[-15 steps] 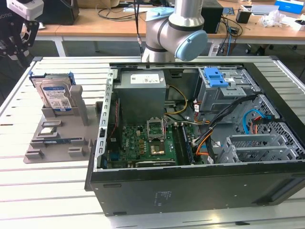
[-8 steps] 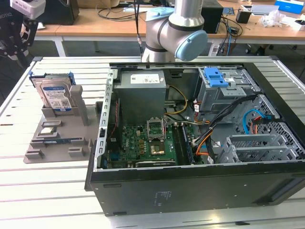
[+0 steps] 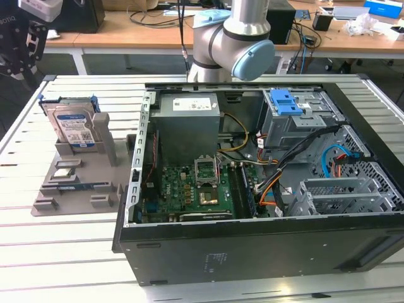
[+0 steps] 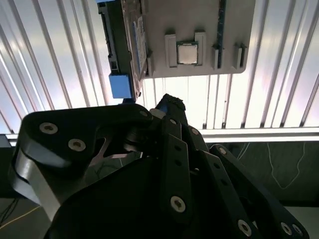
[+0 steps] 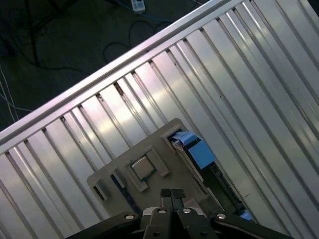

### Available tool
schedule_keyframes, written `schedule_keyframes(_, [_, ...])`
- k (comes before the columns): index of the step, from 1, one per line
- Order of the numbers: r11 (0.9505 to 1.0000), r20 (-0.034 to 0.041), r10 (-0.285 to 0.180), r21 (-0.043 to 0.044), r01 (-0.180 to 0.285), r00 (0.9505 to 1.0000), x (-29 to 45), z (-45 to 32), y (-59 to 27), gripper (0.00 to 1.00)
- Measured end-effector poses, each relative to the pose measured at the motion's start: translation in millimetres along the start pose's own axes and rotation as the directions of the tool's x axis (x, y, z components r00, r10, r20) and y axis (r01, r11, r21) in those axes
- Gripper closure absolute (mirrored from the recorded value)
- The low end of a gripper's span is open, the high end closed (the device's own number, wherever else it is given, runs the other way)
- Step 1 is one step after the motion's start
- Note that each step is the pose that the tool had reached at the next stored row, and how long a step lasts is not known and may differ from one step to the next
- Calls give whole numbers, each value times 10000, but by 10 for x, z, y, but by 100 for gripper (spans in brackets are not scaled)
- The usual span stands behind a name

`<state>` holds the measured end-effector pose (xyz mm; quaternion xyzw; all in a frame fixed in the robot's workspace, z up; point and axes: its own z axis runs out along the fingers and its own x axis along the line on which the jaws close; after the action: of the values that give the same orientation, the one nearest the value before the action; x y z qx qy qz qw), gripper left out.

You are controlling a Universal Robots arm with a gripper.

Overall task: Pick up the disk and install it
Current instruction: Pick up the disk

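The disk [image 3: 74, 126] is a silver drive with a blue-and-white label in a blue carrier. It stands upright in a slot of the grey holder [image 3: 79, 180] on the exterior view's left. Both wrist views catch it edge-on, the disk [image 4: 130, 47] beside the holder [image 4: 199, 20], and the disk's blue carrier [image 5: 200, 153] at the holder's side. My gripper [image 3: 19, 50] hangs high above and behind the disk, apart from it. In the first wrist view my gripper [image 5: 172, 193] has its fingertips pressed together with nothing between them. The second wrist view shows the gripper's dark linkage [image 4: 169, 149].
An open computer case [image 3: 252, 252] lies on the slatted table [image 3: 76, 252], with a grey power supply [image 3: 188, 123], motherboard [image 3: 196, 189] and a metal drive cage topped by a blue clip [image 3: 285, 101]. A processor chip [image 4: 187, 53] rests on the holder. Desks with cables stand behind.
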<state>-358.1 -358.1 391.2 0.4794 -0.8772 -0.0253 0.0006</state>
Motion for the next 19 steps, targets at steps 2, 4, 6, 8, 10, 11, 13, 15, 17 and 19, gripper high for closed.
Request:
schedule_keyframes(2, [9997, -11, -230, -6, 230, 9997, 0, 0, 0, 90])
schedule_keyframes(4, [9990, -20, -447, -11, 447, 9990, 0, 0, 0, 90])
schedule_keyframes(6, [9979, -29, -642, -16, 642, 9979, 0, 0, 0, 90])
schedule_keyframes(8, [9965, -36, -836, -21, 836, 9965, 0, 0, 0, 90])
schedule_keyframes(10, [9948, -44, -1014, -26, 1014, 9948, 0, 0, 0, 90])
schedule_keyframes(11, [9939, -49, -1106, -29, 1106, 9938, 0, 0, 0, 90])
schedule_keyframes(13, [9913, -57, -1318, -35, 1318, 9913, 0, 0, 0, 90])
schedule_keyframes(15, [9875, -68, -1575, -43, 1575, 9875, 0, 0, 0, 90])
schedule_keyframes(17, [9832, -78, -1827, -50, 1826, 9831, 0, 0, 0, 90])
schedule_keyframes(19, [9776, -90, -2106, -59, 2106, 9775, 0, 0, 0, 90])
